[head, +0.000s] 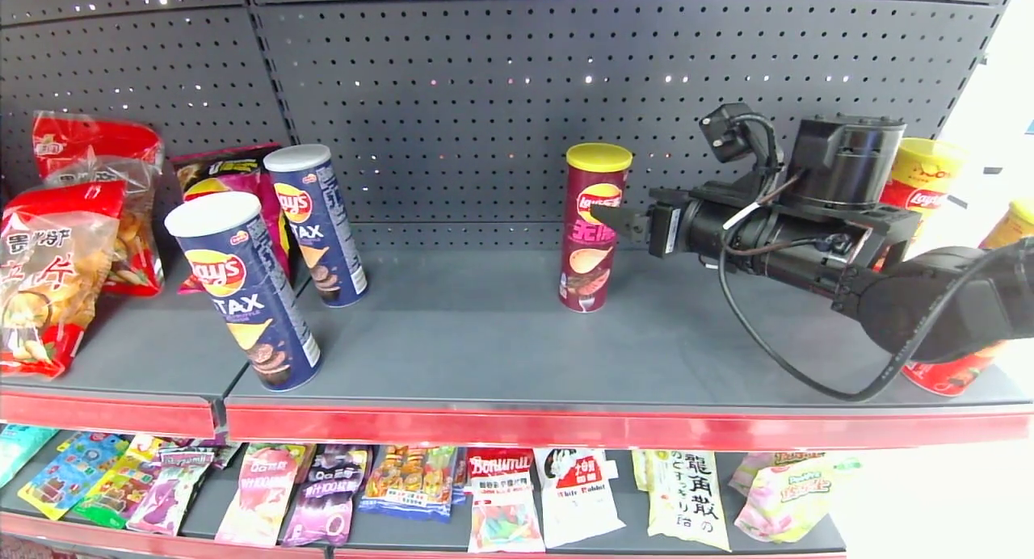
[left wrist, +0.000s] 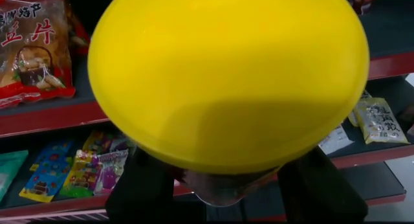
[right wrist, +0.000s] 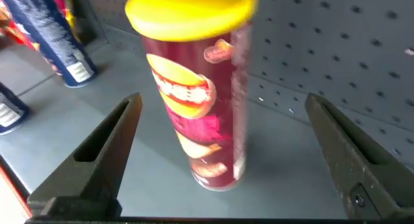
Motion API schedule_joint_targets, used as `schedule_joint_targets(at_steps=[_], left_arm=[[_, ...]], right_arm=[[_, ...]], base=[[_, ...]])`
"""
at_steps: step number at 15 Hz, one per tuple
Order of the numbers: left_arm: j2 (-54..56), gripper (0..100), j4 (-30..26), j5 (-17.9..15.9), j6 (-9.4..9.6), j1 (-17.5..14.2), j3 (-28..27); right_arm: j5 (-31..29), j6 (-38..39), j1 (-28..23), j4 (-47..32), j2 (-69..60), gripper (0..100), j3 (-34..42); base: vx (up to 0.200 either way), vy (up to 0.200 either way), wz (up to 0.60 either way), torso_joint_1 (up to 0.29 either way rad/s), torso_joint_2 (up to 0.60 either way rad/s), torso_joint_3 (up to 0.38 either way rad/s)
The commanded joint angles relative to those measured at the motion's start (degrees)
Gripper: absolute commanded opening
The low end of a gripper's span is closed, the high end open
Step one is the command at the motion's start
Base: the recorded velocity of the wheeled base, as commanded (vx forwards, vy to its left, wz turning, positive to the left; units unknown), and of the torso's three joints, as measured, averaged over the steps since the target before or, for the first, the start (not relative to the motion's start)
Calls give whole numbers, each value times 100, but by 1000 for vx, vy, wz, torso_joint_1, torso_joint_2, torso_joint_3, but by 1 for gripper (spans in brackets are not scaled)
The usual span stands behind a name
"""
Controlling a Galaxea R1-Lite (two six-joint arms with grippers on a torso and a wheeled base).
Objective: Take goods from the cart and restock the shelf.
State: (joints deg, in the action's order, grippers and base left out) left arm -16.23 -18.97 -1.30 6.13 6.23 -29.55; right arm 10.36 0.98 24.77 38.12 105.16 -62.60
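Note:
A maroon chip can (head: 594,228) with a yellow lid stands upright near the middle of the grey shelf (head: 485,341). My right gripper (head: 614,220) is level with its upper half, coming from the right, open. In the right wrist view the can (right wrist: 200,114) stands between and just beyond the spread fingers (right wrist: 97,159), with clear gaps on both sides. In the left wrist view a can with a big yellow lid (left wrist: 226,75) points at the camera. My left gripper (left wrist: 226,188) is shut on it, dark fingers (left wrist: 139,191) on either side.
Two blue chip cans (head: 242,288) (head: 315,224) stand left of centre, with red snack bags (head: 48,276) beyond them. Red cans with yellow lids (head: 921,179) stand behind my right arm. A pegboard wall backs the shelf. Candy bags (head: 501,494) lie on the lower shelf.

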Motion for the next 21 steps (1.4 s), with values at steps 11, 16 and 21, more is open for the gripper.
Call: schedule_joint_targets(at_steps=[11, 16, 21], left_arm=[[5, 0, -2, 60, 2, 1, 19], [14, 0, -2, 60, 11, 1, 19], [5, 0, -10, 60, 11, 1, 46]], right_arm=[[-17, -18, 247, 2, 743, 100, -789], [-25, -18, 221, -6, 1007, 100, -1132], [-254, -18, 247, -6, 1209, 100, -1360]], base=[[0, 0, 0, 0, 0, 0], [0, 0, 0, 0, 0, 0], [0, 0, 0, 0, 0, 0]])
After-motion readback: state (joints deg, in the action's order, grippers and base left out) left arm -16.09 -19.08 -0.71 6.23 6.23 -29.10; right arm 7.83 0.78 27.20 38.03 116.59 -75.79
